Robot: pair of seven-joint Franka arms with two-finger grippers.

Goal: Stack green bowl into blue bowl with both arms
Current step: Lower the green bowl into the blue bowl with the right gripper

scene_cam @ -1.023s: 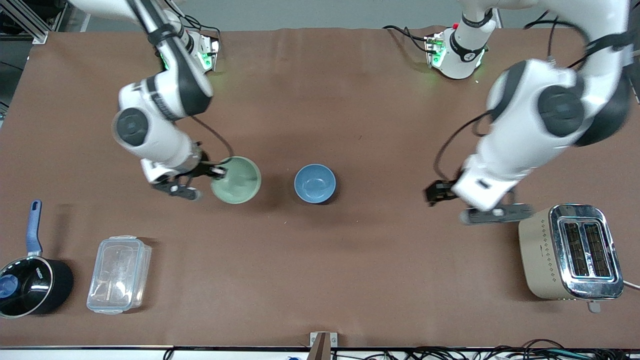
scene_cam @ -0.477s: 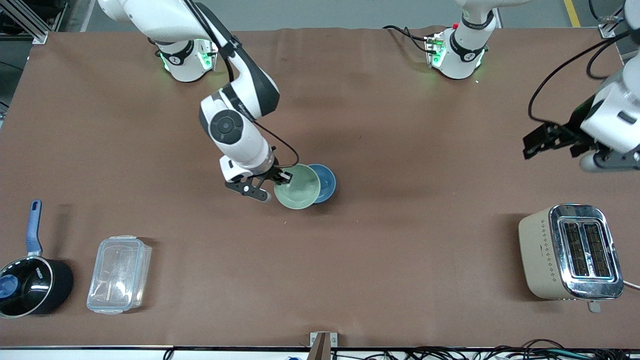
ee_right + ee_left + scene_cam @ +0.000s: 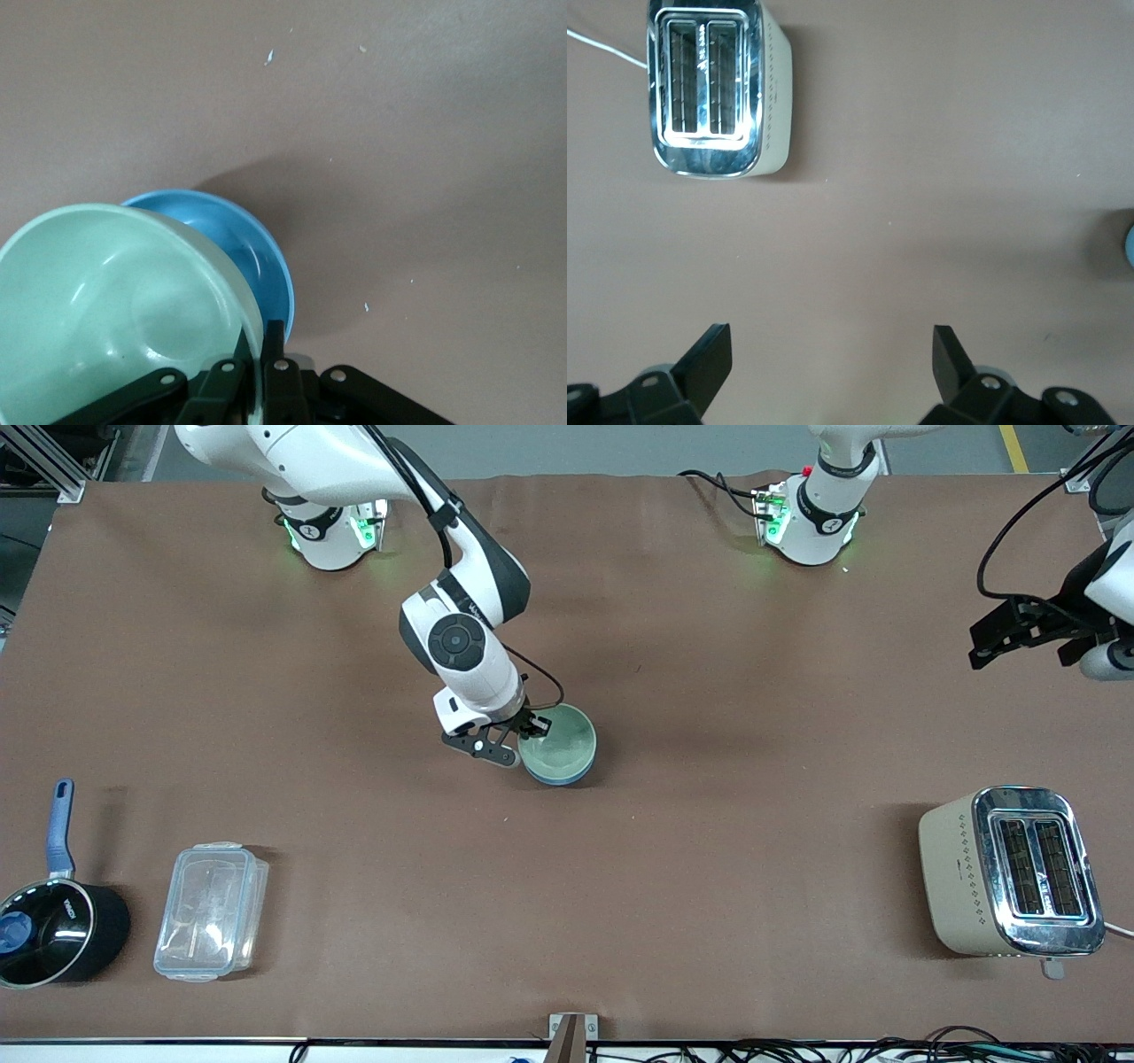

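The pale green bowl [image 3: 560,745] is held tilted over the sky-blue bowl [image 3: 558,778] at the table's middle; only the blue bowl's lower edge shows under it. My right gripper [image 3: 530,727] is shut on the green bowl's rim. In the right wrist view the green bowl [image 3: 106,301] fills the corner, the blue bowl [image 3: 252,257] lies under it, and the gripper [image 3: 260,350] pinches the rim. My left gripper [image 3: 1010,633] is up in the air at the left arm's end of the table, open and empty [image 3: 833,350], and still moving.
A beige and chrome toaster [image 3: 1010,872] stands at the left arm's end, also in the left wrist view [image 3: 713,88]. A clear plastic box [image 3: 211,911] and a black saucepan with a blue handle [image 3: 53,921] stand at the right arm's end, near the front camera.
My right gripper carried the green bowl across to the blue bowl and lowered it toward it. My left arm rose and swung away toward its own end of the table.
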